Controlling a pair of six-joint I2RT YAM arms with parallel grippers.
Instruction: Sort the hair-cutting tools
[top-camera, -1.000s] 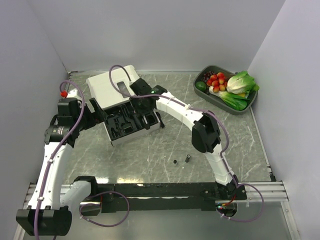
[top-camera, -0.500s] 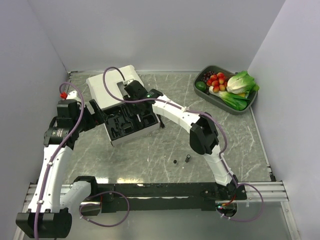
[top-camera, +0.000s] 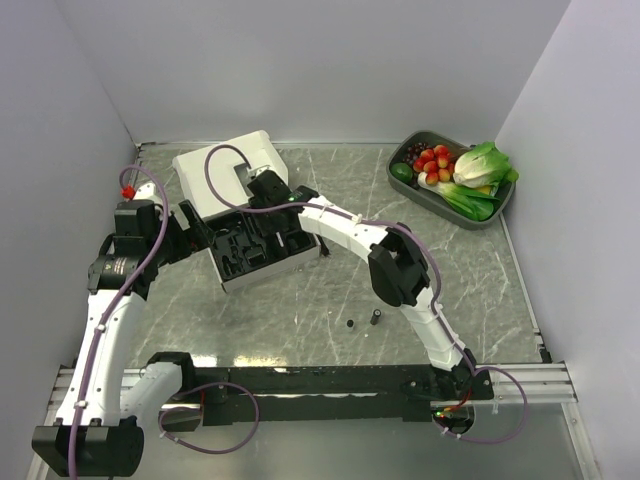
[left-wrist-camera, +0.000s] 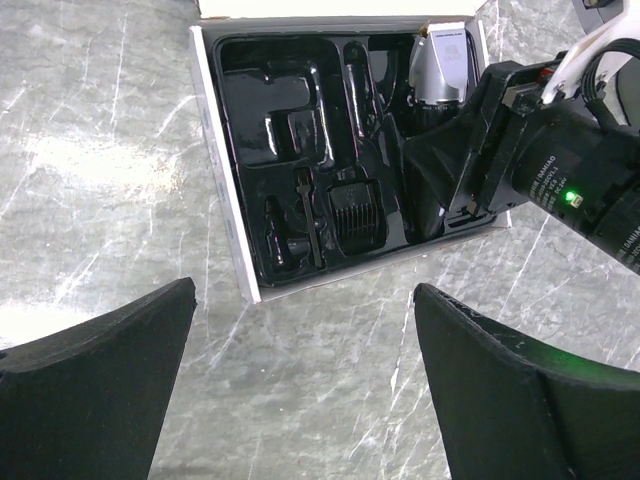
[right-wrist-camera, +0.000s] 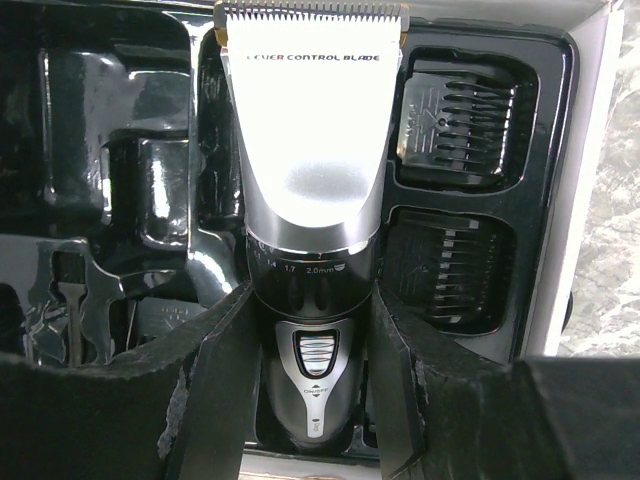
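The hair clipper (right-wrist-camera: 310, 130), black with a silver blade head (left-wrist-camera: 443, 65), sits over the long middle slot of the black tray (top-camera: 240, 262). My right gripper (right-wrist-camera: 312, 380) is shut on its black lower body, one finger (right-wrist-camera: 225, 380) on each side. Black comb attachments (right-wrist-camera: 455, 120) (right-wrist-camera: 450, 270) lie in tray pockets to the right of it. Two tiny black cylindrical bits (top-camera: 351, 323) (top-camera: 376, 316) rest on the table in front of the tray. My left gripper (left-wrist-camera: 305, 300) hangs open over bare table just beside the tray's left edge, holding nothing.
The tray rests in a white box (top-camera: 215, 175) at the back left. A grey bin of vegetables and fruit (top-camera: 450, 180) stands at the back right. Grey walls close in the marble table on three sides.
My right arm has shifted a little left over the tray, still gripping the clipper. The left arm has not moved.
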